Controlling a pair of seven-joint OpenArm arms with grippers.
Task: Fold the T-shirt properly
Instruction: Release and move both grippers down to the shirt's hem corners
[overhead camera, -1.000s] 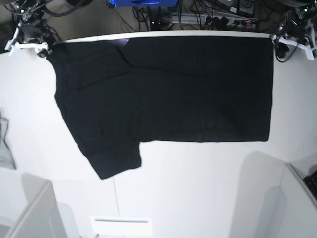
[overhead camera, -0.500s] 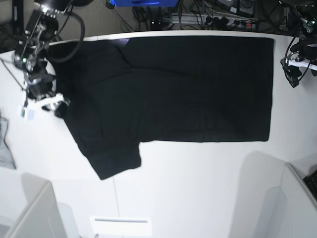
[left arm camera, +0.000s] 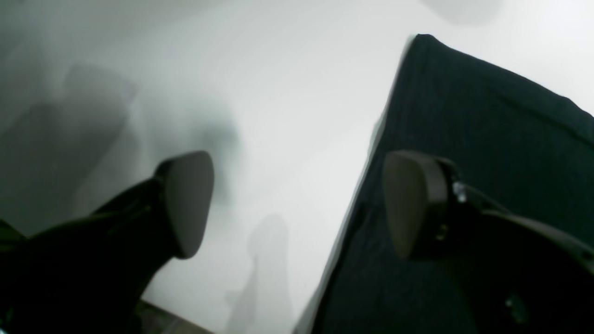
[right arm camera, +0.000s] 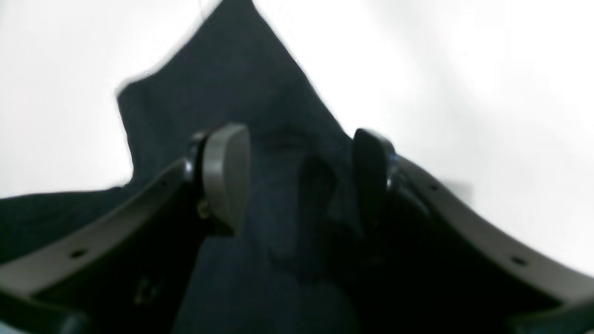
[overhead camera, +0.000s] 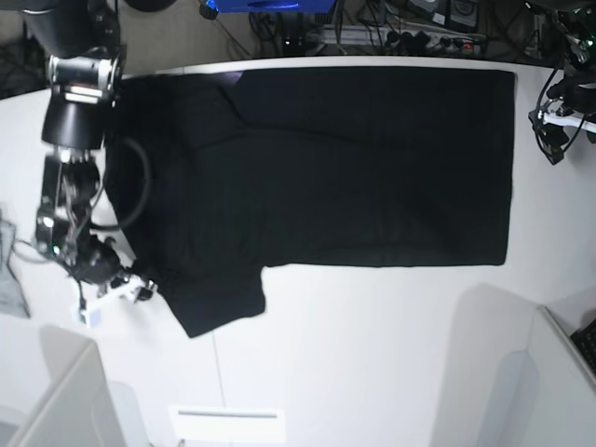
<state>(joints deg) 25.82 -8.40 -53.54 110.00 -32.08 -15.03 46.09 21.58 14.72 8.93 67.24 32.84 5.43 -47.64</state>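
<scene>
The black T-shirt (overhead camera: 326, 168) lies spread flat on the white table (overhead camera: 372, 345), with one short sleeve (overhead camera: 219, 303) pointing to the front left. No print shows. My right gripper (overhead camera: 130, 291) is open at the sleeve's left edge. In the right wrist view its open fingers (right arm camera: 225, 176) straddle black sleeve fabric (right arm camera: 218, 83). My left gripper (overhead camera: 549, 140) is open beside the shirt's right edge. In the left wrist view one finger (left arm camera: 408, 208) is over the shirt's edge (left arm camera: 487, 130) and the other finger (left arm camera: 185, 204) is over bare table.
A small grey cloth (overhead camera: 7, 270) lies at the table's left edge. White boxes stand at the front left (overhead camera: 56, 400) and front right (overhead camera: 559, 391). A white sheet (overhead camera: 228, 424) lies at the front edge. Cables and power strips (overhead camera: 410, 33) run behind the table.
My right arm has swung from the shirt's far left corner down its left side to the front sleeve. My left gripper left the far right corner, then stayed beside the right edge.
</scene>
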